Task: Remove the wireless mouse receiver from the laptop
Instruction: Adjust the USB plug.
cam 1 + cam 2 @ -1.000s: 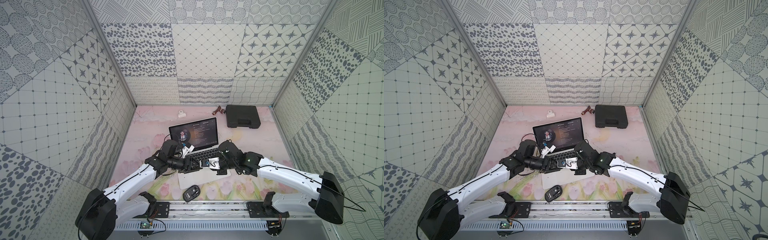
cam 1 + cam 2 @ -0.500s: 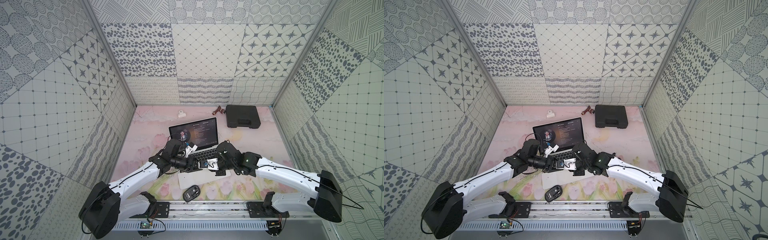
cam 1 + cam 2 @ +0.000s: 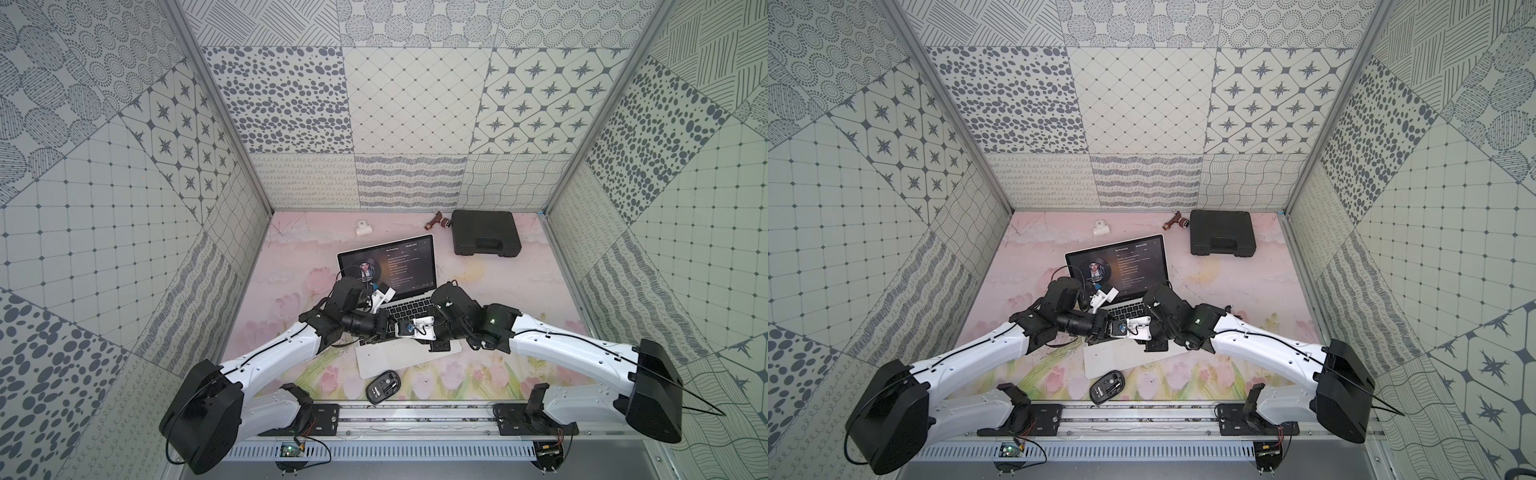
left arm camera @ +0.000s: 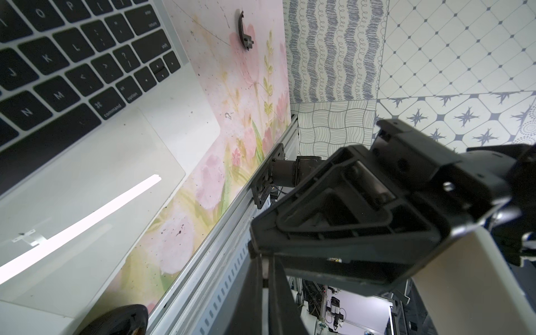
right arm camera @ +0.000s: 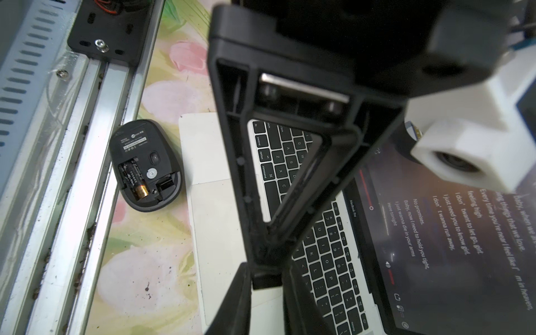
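Rail (image 3: 415, 415): aluminium, running along the near edge of the floral mat (image 3: 498, 291), carrying both arm bases

Mouse (image 5: 146, 165): black, lying belly-up on the mat between the rail and the laptop's front corner, just beside it; battery bay standing open with a cell inside

Laptop (image 3: 399, 266): silver, black keys, sitting open mid-mat, its screen showing a music player with a round portrait and lyric lines

Left gripper (image 4: 265, 261): hovering over the palm rest, fingers (image 4: 252, 290) pressing together; whether anything is pinched between them cannot be told

Right gripper (image 5: 266, 275): meeting the left gripper tip to tip, turned crosswise to it; fingers (image 5: 236, 304) standing slightly apart, straddling the other's fingertip, gripping nothing that can be made out

Wireless mouse receiver: too small or hidden; its place cannot be told in any view

Curved black part (image 4: 243, 30): lying on the mat beside the laptop's right edge

White clip (image 3: 364, 228), copper fitting (image 3: 439, 222), black case (image 3: 485, 239): lying at the far end of the mat, near the back wall
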`<state>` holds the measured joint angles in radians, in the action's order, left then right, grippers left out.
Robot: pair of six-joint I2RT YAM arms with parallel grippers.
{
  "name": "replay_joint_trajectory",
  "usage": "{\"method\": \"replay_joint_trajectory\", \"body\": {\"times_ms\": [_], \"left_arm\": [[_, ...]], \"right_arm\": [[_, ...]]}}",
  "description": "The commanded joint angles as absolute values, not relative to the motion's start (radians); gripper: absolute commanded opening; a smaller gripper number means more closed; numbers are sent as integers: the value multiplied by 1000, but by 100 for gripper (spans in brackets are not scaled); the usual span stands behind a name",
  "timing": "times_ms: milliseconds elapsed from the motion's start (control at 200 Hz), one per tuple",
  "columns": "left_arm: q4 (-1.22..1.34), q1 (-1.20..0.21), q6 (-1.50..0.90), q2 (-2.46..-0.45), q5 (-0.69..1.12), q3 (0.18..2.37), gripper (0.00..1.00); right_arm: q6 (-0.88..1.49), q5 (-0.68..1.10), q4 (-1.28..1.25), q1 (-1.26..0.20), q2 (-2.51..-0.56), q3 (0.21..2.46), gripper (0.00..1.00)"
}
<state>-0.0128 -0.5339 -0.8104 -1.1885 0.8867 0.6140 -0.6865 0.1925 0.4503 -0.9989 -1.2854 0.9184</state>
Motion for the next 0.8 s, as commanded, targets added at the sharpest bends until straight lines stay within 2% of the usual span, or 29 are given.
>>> {"method": "replay_joint_trajectory", "body": {"times_ms": [0,55,145,220,235,330,415,490,585,630,695,795], "left_arm": [[26,-533,-796,-1190,915,626,0],[26,-533,-792,-1189,917,626,0],[24,-531,-786,-1193,917,631,0],[30,-527,-779,-1201,930,645,0],[34,-525,-776,-1201,934,648,0],[38,-516,-753,-1211,940,678,0],[70,-508,-739,-1238,977,706,0],[102,-504,-725,-1264,1017,731,0],[160,-505,-709,-1270,1048,745,0],[176,-504,-698,-1269,1057,751,0],[173,-502,-677,-1267,1064,769,0],[161,-500,-643,-1270,1098,806,0]], "right_arm": [[-670,190,414,-1008,-1297,945,33],[-659,180,402,-1008,-1284,939,43],[-626,146,374,-1006,-1239,914,73],[-559,132,327,-989,-1174,879,95],[-537,134,314,-983,-1158,871,97],[-379,169,230,-939,-1054,824,97],[-83,71,150,-904,-977,799,97],[170,47,200,-853,-955,837,97],[498,145,298,-760,-980,894,97],[636,260,311,-710,-1000,902,94],[768,394,304,-680,-1019,909,93],[937,475,297,-670,-1023,910,92]]}}
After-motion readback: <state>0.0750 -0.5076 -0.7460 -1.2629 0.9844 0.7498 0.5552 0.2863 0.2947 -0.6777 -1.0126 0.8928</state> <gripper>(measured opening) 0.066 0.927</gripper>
